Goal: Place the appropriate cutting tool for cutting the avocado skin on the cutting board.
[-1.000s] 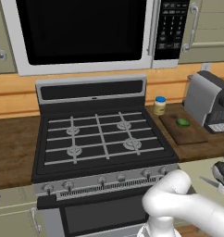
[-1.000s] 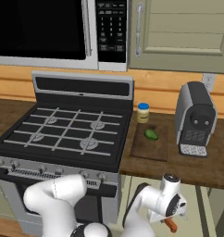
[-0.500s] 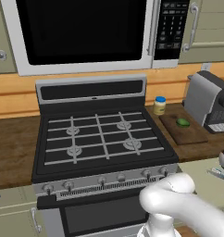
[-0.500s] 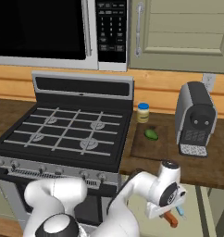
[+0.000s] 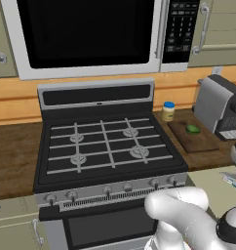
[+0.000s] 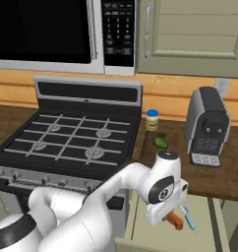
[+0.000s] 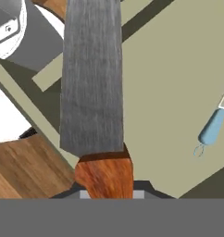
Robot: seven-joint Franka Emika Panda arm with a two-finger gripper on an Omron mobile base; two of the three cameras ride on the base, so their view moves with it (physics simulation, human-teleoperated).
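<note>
Left base view: avocado (image 5: 192, 129) lies on the cutting board (image 5: 198, 142), on the counter right of the stove (image 5: 105, 146).
Right base view: my gripper (image 6: 166, 215) hangs low over the beige surface (image 6: 155, 236), orange-red handle below it.
Hand view: my jaws are clamped on the knife (image 7: 93, 88) at its handle; blue-handled utensil (image 7: 214, 125) lies apart.

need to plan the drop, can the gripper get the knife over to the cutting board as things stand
Probably yes. The gripper is shut on the knife low beside the counter, and the cutting board lies bare apart from the avocado. The coffee machine stands beside it, so the approach is tight.
</note>
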